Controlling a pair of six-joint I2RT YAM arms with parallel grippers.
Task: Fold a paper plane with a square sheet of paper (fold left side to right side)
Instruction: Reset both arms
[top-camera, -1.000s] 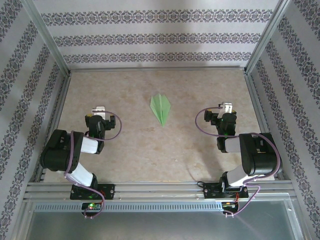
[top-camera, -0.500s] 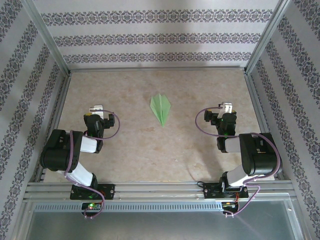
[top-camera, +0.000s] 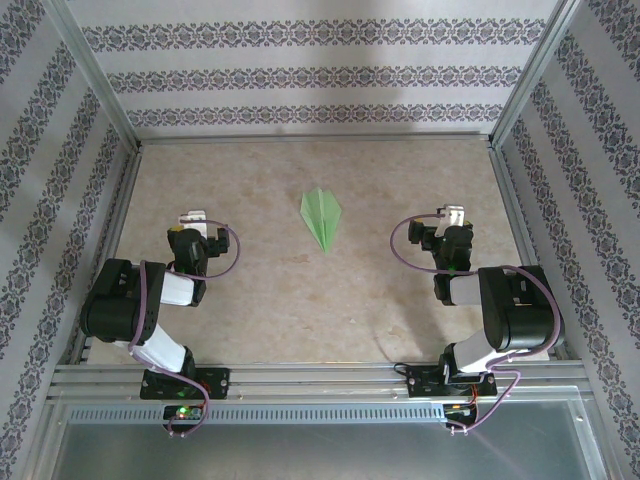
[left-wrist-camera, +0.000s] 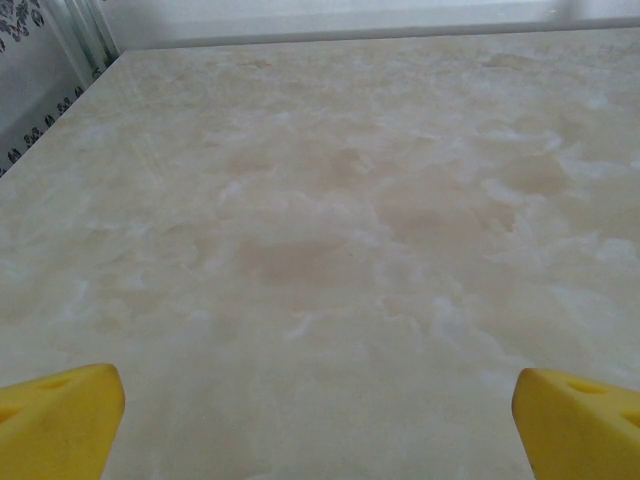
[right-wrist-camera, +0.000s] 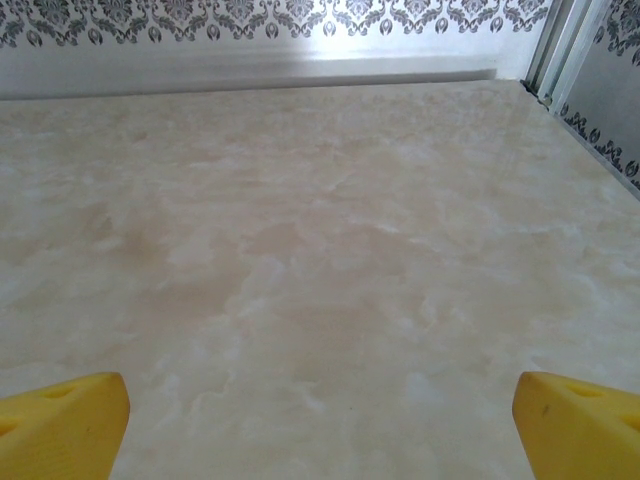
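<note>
A light-green paper plane (top-camera: 322, 216) lies flat on the marble table in the middle of the top view, its point toward the near edge. My left gripper (top-camera: 195, 222) rests well to its left, folded back near its base, and stands open; its yellow fingertips (left-wrist-camera: 60, 420) frame bare table in the left wrist view. On the plane's right sits my right gripper (top-camera: 452, 220), open too, with yellow fingertips (right-wrist-camera: 580, 425) wide apart over bare table. Neither gripper touches the paper.
Patterned walls and metal frame posts (top-camera: 515, 90) enclose the table on three sides. A metal rail (top-camera: 320, 378) carries both arm bases at the near edge. Purple cables loop beside each wrist.
The left gripper shifted slightly left and back a second ago, then held still. The right arm and the plane have not moved.
</note>
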